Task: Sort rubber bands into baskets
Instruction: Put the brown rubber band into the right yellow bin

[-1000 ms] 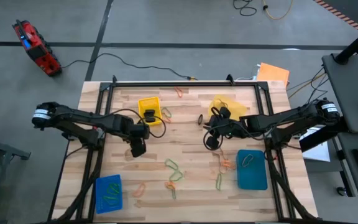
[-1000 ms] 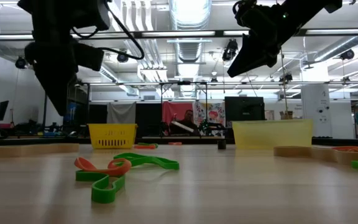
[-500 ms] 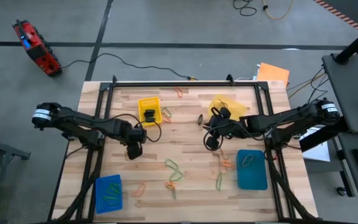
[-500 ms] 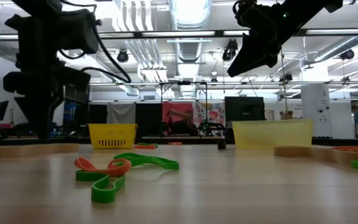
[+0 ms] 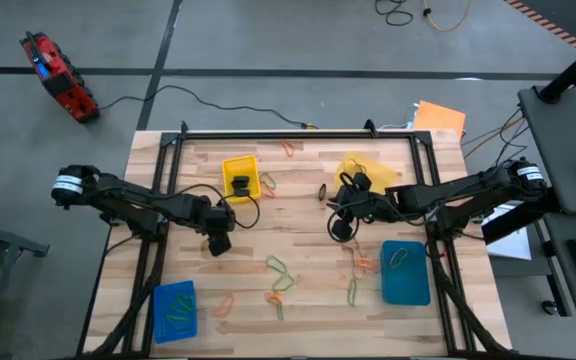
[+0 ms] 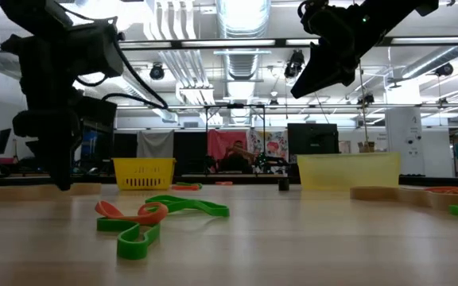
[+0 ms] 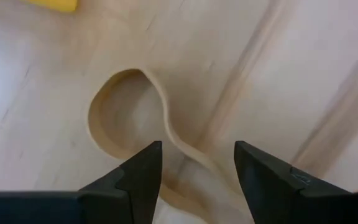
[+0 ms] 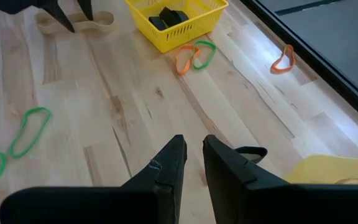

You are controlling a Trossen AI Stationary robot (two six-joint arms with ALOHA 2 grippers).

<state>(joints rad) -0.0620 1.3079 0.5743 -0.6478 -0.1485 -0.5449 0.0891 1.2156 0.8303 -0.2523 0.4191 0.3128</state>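
My left gripper [image 7: 197, 165] stands open and points down at the tabletop. Its fingertips straddle the middle of a tan rubber band [image 7: 165, 115] that lies flat on the wood, also seen in the right wrist view [image 8: 99, 22]. In the high view it is just near of the bright yellow basket [image 5: 240, 176], which holds black bands. My right gripper [image 8: 191, 146] hangs above the table's middle beside the pale yellow basket [image 5: 358, 170], only a narrow gap between its empty fingers. A blue basket [image 5: 175, 311] holds green bands and a teal one [image 5: 405, 272] a tan band.
Loose green and orange bands lie near the table's middle and near edge [image 5: 280, 268] [image 5: 363, 262] [image 5: 225, 303]. More lie by the yellow basket [image 8: 194, 56] and at the far edge [image 5: 288, 148]. A black band [image 8: 250, 151] lies by my right gripper.
My left gripper has come down from well above the table to the tabletop, still pointing down, and now stands over the tan band. My right arm has kept still.
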